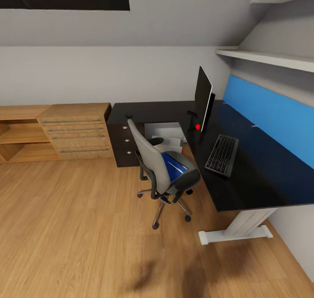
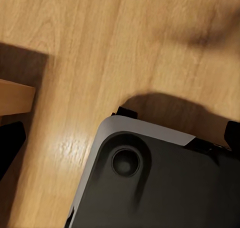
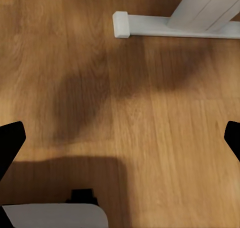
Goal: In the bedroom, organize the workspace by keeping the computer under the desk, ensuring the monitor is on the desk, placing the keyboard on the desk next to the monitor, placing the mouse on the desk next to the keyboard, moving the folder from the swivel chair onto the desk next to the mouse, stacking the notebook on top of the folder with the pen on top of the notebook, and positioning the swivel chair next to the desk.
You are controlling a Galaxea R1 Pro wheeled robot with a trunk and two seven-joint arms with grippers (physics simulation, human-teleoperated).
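- Ahead of both our grippers, and well apart from them, stood the desk (image 1: 257, 176), black and glossy, with the monitor (image 1: 203, 98) upright on it and the keyboard (image 1: 222, 155) lying near the monitor's foot.
- We saw the swivel chair (image 1: 162, 169) just beside the desk's inner edge, with the folder (image 1: 174, 167) flat on its seat, bright blue, and something pale across it that we could not identify.
- Under the desk corner, behind the chair, sat a light grey box (image 1: 165, 130) that we judged to be the computer.
- Our left gripper (image 2: 120, 138) hung over wooden floor (image 3: 125, 103) above a dark part of our own base (image 2: 165, 188); its fingertips sat wide at the frame edges, so we read it as released and empty.
- Our right gripper (image 3: 120, 138) was likewise spread and holding nothing, with the desk's white foot (image 3: 165, 25) on the floor beyond it.
- Risks, in our judgement: the chair rolls on castors, so a reach for the folder could push it away or tip the folder off the seat.
- Driving closer could knock our base into the white foot or a castor.
- We could not pick out the mouse, notebook or pen, so placing things early could crowd the space beside the keyboard.
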